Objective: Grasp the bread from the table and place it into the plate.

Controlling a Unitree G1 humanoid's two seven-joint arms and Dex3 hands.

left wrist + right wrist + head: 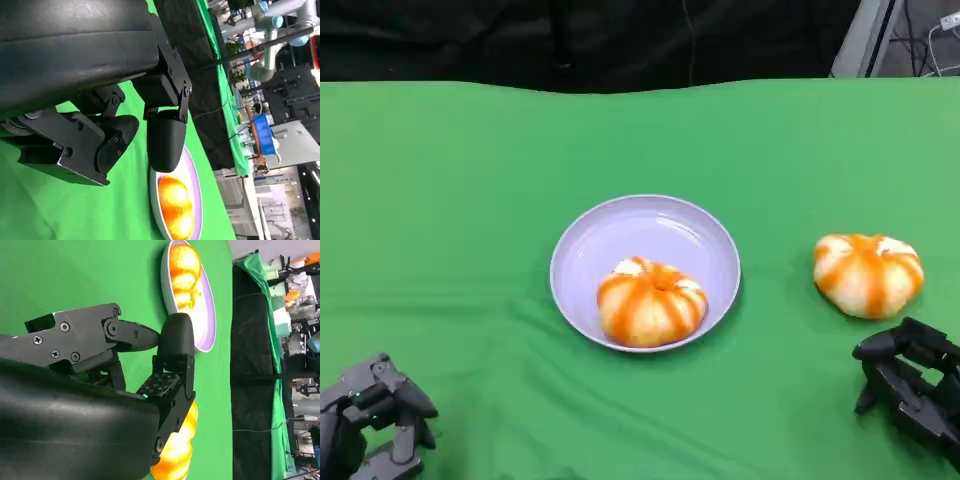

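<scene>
One bread (650,302) in plate (582,250), mid tabletop (460,200). Second bread (868,274) on cloth right of plate, just ahead of right hand (912,385). Right hand empty, fingers closed. Left hand (372,415) empty, fingers apart, near corner.

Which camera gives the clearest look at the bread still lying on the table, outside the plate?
The head view: the bread on the table shows whole, right of the plate. The right wrist view shows it partly behind the right hand.
</scene>
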